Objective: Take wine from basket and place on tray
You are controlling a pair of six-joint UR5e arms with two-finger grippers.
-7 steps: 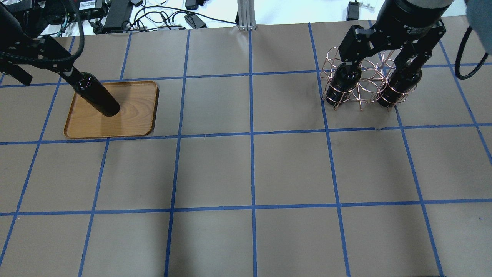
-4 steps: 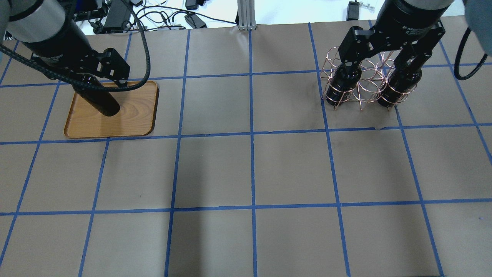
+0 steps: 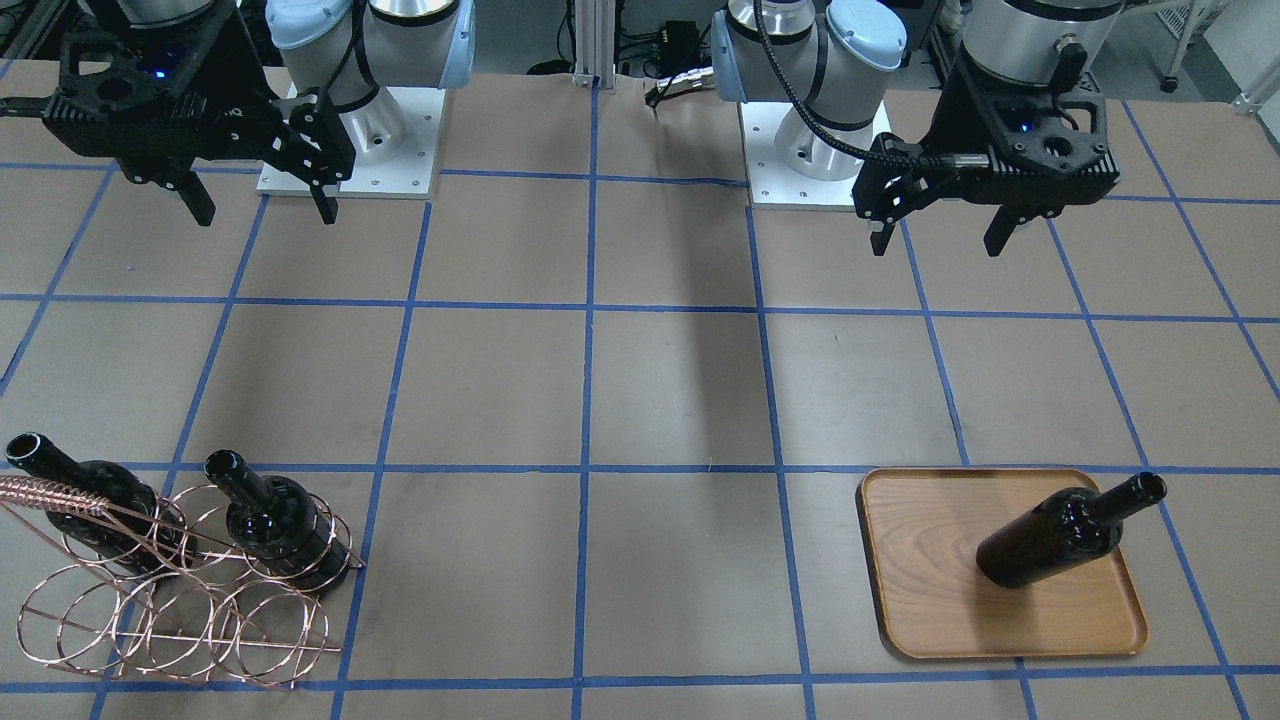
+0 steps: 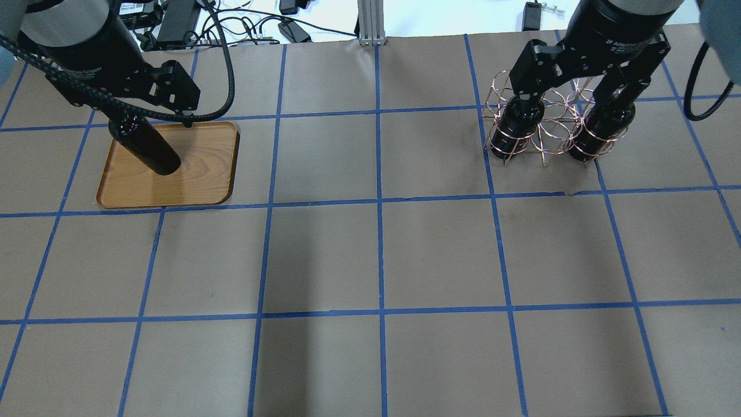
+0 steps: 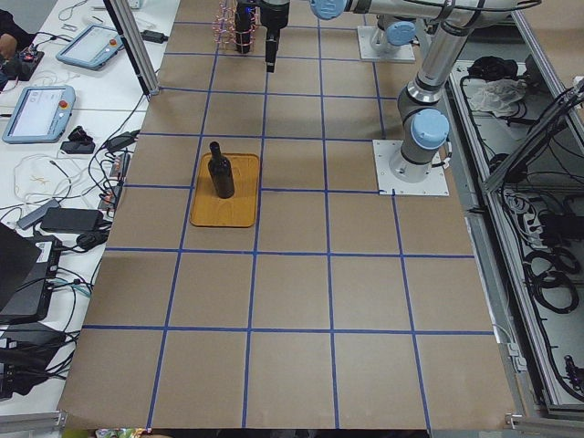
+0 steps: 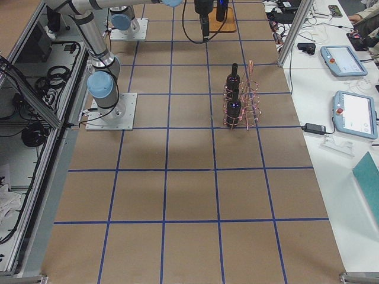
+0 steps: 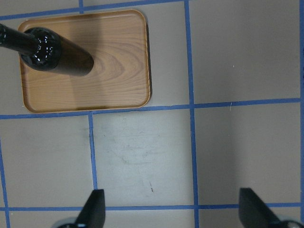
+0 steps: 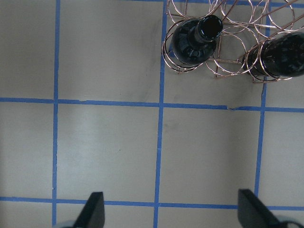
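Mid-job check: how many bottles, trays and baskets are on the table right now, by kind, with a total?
Tray: 1
Basket: 1
Wine bottles: 3, one on the tray, two in the basket
Total: 5

Black wine (image 3: 1050, 545) upright on wooden tray (image 3: 930, 600), two bottles (image 3: 275, 525) in copper basket (image 3: 180, 630)

- The table (image 4: 440, 255) is covered in brown paper, marked into big squares by blue tape lines (image 4: 379, 201).
- The wooden tray (image 4: 197, 179) lies flat towards the robot's left end, on the side away from the robot.
- The copper wire basket (image 4: 553, 136) stands towards the right end.
- Two white base plates (image 3: 400, 140) sit along the robot's edge.
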